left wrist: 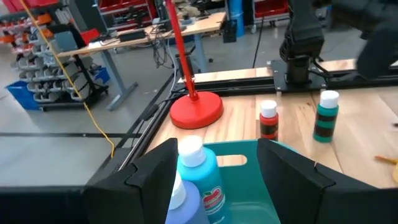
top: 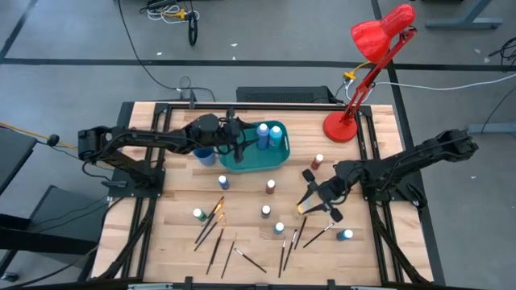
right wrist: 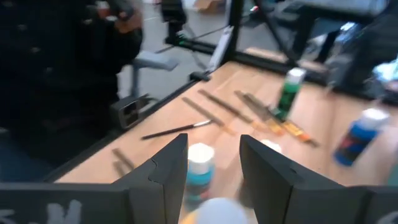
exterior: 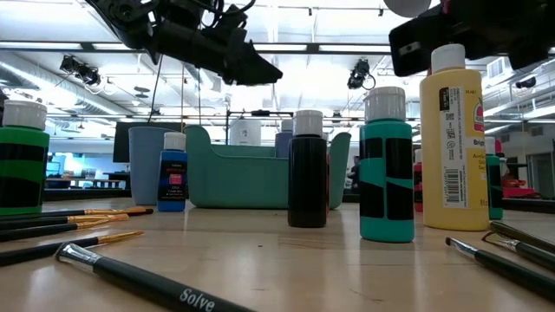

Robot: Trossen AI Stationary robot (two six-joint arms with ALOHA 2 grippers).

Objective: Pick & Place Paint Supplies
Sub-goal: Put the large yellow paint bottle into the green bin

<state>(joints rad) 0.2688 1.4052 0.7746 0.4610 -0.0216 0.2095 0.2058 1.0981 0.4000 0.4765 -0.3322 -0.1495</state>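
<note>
Nearest us, dark-handled brush (exterior: 139,279) lies flat on the table, long axis running L-R. Yellow bottle (exterior: 451,147) stands upright w/ right gripper (right wrist: 213,146) just above its cap, fingers apart, nothing clamped. We judge the right arm nearer, approach nearly sideways. Left gripper (left wrist: 216,149) hangs over teal bin (top: 274,157), fingers spread, grasping nothing; blue bottles (top: 263,134) sit inside.

Both arms are black, built of slim tubular links with bulkier rounded joint housings; each sits on a black base fixed to black rails along the table's sides; the left gripper (left wrist: 214,180) has two broad, flat, matte black fingers with angular stepped edges; the right gripper (right wrist: 213,168) has fingers of the same shape.
</note>
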